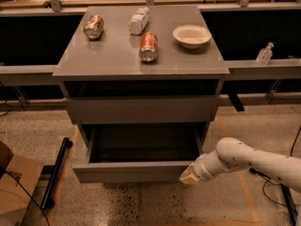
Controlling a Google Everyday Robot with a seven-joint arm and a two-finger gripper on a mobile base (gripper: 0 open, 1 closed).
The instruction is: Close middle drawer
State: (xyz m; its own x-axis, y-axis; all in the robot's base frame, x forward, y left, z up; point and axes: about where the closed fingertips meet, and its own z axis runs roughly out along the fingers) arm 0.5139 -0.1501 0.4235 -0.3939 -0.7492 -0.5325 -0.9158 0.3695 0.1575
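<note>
The grey cabinet (141,55) stands in the middle of the camera view. Its middle drawer (131,172) is pulled out partway, and its dark inside shows empty. The plain flat front faces me. The top drawer front (141,109) above it is in. My gripper (190,175), on a white arm coming from the right, is against the right end of the middle drawer's front. The lowest drawer is hidden behind the open one.
On the cabinet top lie a crushed can (93,26), a white bottle (138,21), a red can (149,46) and a white bowl (191,36). A cardboard box (14,187) and a black bar (55,173) are on the floor left. A small bottle (265,53) stands on the right ledge.
</note>
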